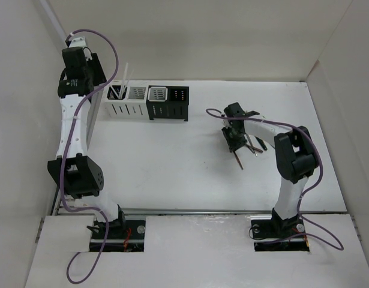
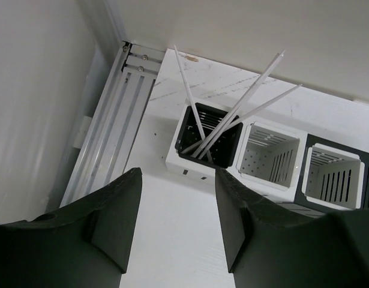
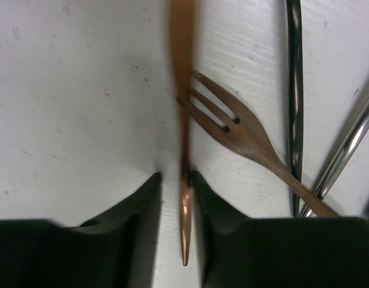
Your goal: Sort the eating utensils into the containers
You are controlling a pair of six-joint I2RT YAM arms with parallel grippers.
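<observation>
My right gripper (image 3: 176, 177) is low over the table with its jaws narrowed around the slim handle of a copper utensil (image 3: 184, 204). The handle touches the right finger and a gap shows on its left. A copper fork (image 3: 244, 129), a dark-handled utensil (image 3: 294, 90) and a silver one (image 3: 352, 141) lie just to the right. In the top view this gripper (image 1: 235, 143) sits over the utensil pile (image 1: 253, 146). My left gripper (image 2: 178, 180) is open and empty above the caddy row (image 1: 148, 102). White chopsticks (image 2: 232, 114) stand in the leftmost compartment (image 2: 172, 157).
The white caddy pair (image 1: 126, 108) and black pair (image 1: 168, 111) stand at the table's back left. An aluminium rail (image 2: 112, 132) and the side wall run just left of the caddies. The neighbouring compartments (image 2: 268, 157) hold nothing I can see.
</observation>
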